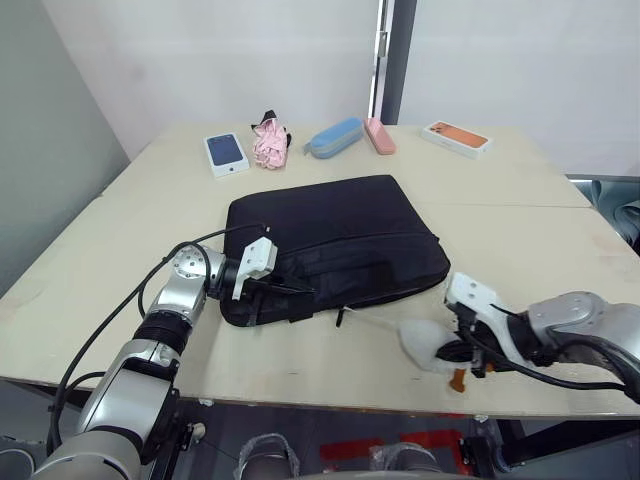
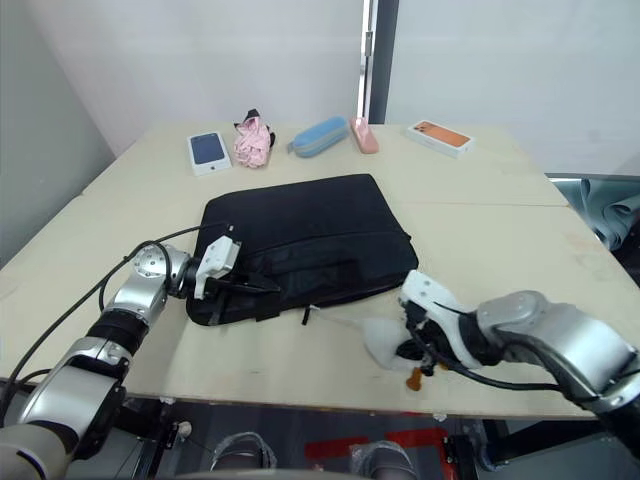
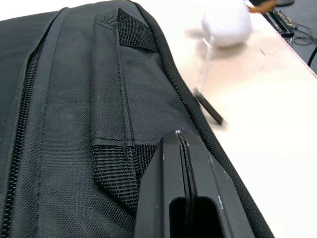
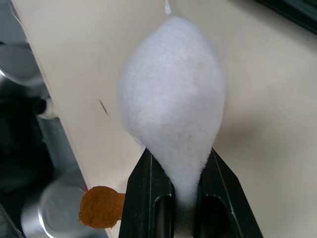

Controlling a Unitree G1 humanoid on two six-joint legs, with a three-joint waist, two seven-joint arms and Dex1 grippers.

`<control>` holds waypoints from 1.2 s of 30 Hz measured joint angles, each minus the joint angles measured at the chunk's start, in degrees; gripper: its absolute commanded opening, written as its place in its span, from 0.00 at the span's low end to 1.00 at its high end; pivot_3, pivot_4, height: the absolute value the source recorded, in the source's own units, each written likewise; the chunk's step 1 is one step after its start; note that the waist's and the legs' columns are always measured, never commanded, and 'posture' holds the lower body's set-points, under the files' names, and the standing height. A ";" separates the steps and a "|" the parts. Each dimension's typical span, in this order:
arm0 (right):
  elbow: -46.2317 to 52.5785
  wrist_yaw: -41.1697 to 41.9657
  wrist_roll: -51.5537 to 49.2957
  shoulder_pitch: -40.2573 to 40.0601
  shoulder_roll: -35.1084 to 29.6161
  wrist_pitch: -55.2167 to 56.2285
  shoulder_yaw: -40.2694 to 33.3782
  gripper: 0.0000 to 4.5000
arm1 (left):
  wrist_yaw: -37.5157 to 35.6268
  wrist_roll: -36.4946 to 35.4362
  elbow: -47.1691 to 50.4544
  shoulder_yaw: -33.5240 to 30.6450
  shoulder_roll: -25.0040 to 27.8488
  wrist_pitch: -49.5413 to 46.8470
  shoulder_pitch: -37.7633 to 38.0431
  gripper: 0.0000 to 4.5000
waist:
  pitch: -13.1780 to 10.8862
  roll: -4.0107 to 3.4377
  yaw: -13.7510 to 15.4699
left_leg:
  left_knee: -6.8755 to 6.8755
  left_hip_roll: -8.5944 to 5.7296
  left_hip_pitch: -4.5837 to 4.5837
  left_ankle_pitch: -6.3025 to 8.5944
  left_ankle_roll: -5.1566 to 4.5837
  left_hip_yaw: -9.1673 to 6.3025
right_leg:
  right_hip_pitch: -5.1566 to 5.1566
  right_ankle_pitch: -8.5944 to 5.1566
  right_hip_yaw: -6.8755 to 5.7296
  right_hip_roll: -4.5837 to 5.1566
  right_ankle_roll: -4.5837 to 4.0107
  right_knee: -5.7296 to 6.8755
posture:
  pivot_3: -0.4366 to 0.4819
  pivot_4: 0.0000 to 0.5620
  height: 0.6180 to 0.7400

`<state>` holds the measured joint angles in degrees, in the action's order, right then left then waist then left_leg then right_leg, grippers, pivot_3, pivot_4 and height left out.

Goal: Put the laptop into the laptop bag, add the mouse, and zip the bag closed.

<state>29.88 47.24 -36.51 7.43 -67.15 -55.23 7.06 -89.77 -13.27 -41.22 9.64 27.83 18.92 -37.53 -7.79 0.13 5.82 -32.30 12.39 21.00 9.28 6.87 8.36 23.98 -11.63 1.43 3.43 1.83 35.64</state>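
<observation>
The black laptop bag (image 1: 330,235) lies flat in the middle of the table, handles toward the front edge. My left gripper (image 1: 290,289) rests on its front left part beside a strap handle (image 3: 111,99), fingers shut with nothing seen between them. My right gripper (image 1: 452,356) is near the table's front edge, right of the bag, shut on a white fluffy puff (image 4: 173,99). A thin white cord (image 1: 375,322) runs from the puff to the bag's zipper pull (image 3: 208,106). The laptop and the mouse are out of view.
Along the table's far side lie a white phone box (image 1: 226,153), a pink cloth bundle (image 1: 270,143), a blue case (image 1: 335,137), a pink case (image 1: 379,136) and an orange-pictured box (image 1: 456,138). The right gripper is close to the table's front edge (image 1: 330,392).
</observation>
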 measured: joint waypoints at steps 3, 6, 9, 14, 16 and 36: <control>-3.60 2.05 2.25 -1.66 -2.17 3.25 -1.99 0.00 | -0.07 0.04 -0.34 0.30 0.01 0.36 -0.12 0.00 | 0.02 -0.03 0.02 | -0.03 -0.02 0.02 0.00 -0.06 0.02 | 0.01 0.00 0.01 0.03 0.00 0.00 | 0.48 0.27 1.00; -9.67 4.75 5.26 -3.45 -5.28 6.99 -5.26 0.00 | -0.12 0.07 -0.84 0.64 0.01 0.95 -0.38 0.00 | 0.03 -0.05 0.15 | -0.05 -0.03 0.03 0.00 -0.11 0.02 | 0.01 0.00 0.00 0.04 0.00 0.00 | 0.48 0.27 1.00; -13.34 7.96 7.32 -5.42 -7.03 10.73 -8.38 0.00 | -0.17 0.07 -1.53 0.86 0.03 1.61 -0.66 0.00 | 0.06 -0.09 0.16 | -0.06 -0.02 0.03 -0.01 -0.14 0.02 | 0.02 0.00 -0.01 0.03 -0.01 0.02 | 0.48 0.27 1.00; -19.60 11.24 10.92 -6.47 -7.97 15.44 -10.18 0.00 | -0.17 0.03 -2.21 1.66 0.48 2.58 -1.05 0.00 | 0.07 -0.10 0.02 | -0.21 -0.02 0.04 0.00 -0.20 0.04 | 0.01 0.01 0.02 0.06 -0.02 0.08 | 0.48 0.27 1.00; -23.27 11.14 12.75 -4.23 -7.93 16.77 -10.44 0.00 | -0.19 -0.09 -2.45 1.88 1.02 3.00 -1.05 0.00 | 0.07 -0.11 -0.28 | -0.24 -0.02 0.03 0.00 -0.20 0.05 | 0.01 0.01 0.03 0.05 -0.02 0.12 | 0.48 0.27 1.00; -30.50 10.01 18.83 9.82 2.06 10.49 -6.85 0.73 | -0.32 -2.33 -1.14 3.60 3.77 1.63 -0.82 0.00 | 0.09 -0.25 -0.51 | -0.35 0.01 0.05 0.00 -0.21 0.08 | 0.07 0.01 0.05 0.04 -0.04 0.27 | 0.48 0.27 1.00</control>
<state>-0.63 57.24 -17.68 17.25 -65.09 -44.74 0.21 -90.09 -15.60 -42.36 13.24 31.60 20.55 -38.35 -7.69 -0.13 5.31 -32.66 12.40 21.05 9.27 6.66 8.44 24.05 -11.63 1.48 3.47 1.78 35.91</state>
